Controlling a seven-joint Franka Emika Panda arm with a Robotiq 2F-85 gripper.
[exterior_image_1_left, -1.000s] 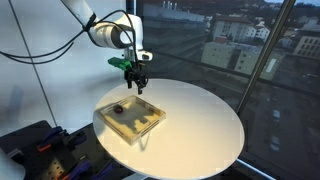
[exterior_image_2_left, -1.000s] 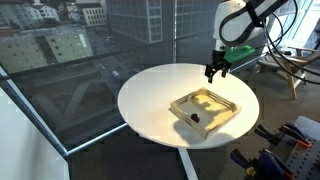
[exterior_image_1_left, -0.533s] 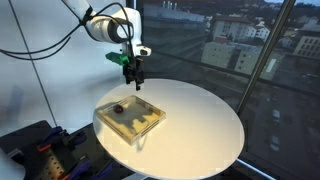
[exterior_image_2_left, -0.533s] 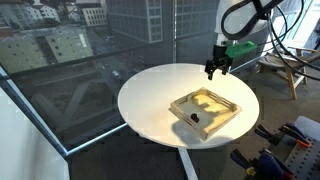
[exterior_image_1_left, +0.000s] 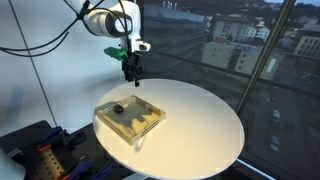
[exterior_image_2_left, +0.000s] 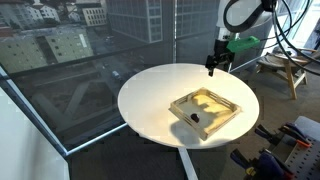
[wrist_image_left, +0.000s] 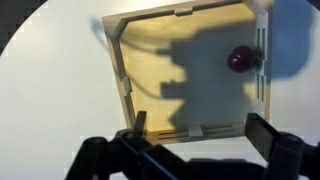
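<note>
A shallow wooden tray (exterior_image_1_left: 131, 117) lies on the round white table (exterior_image_1_left: 200, 125), and shows in both exterior views (exterior_image_2_left: 205, 108). A small dark purple ball (wrist_image_left: 241, 58) rests inside it near one wall, seen in both exterior views (exterior_image_1_left: 119, 109) (exterior_image_2_left: 192, 117). My gripper (exterior_image_1_left: 131, 72) hangs in the air above the table past the tray's far edge (exterior_image_2_left: 213, 70). In the wrist view its two fingers (wrist_image_left: 200, 150) are spread apart with nothing between them, and the tray (wrist_image_left: 150, 60) lies below.
Large windows with city buildings (exterior_image_1_left: 240, 45) stand behind the table. Dark equipment with cables (exterior_image_1_left: 40, 150) sits beside the table, seen also in an exterior view (exterior_image_2_left: 285, 145). A wooden chair (exterior_image_2_left: 285, 70) is behind the arm.
My gripper has risen a little. The tray and ball have not moved.
</note>
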